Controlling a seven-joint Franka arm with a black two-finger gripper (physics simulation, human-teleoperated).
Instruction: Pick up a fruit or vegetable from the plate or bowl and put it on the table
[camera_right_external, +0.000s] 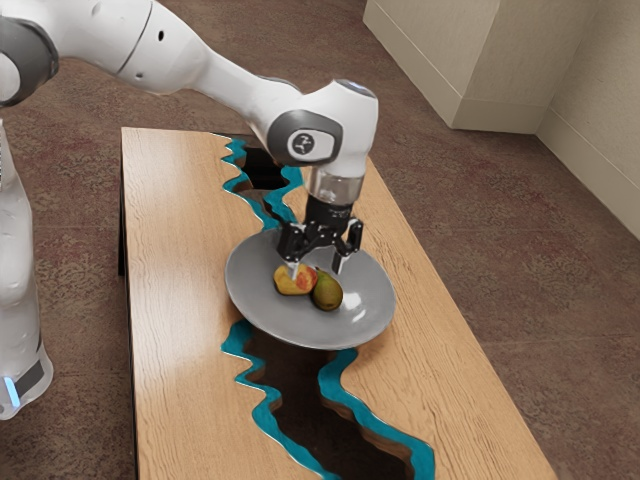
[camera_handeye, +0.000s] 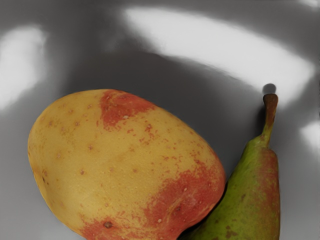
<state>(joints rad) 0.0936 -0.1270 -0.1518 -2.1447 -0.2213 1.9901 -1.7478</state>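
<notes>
Exterior view: red-blotched potato (camera_right_external: 289, 283) and pear (camera_right_external: 328, 292) on the plate (camera_right_external: 250, 309), beneath the wide-spread pincer (camera_right_external: 318, 269).

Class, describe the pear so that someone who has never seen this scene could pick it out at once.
On the wooden table with blue-edged dark gaps, find the round grey plate. Near its middle, below the robot's hand, lie two things side by side. The pear is green and narrows to a brown stem; its neighbour is plump and yellow with red patches.

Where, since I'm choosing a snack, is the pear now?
The pear lies on the gray plate beside the potato, to the exterior view's right of it.
</notes>
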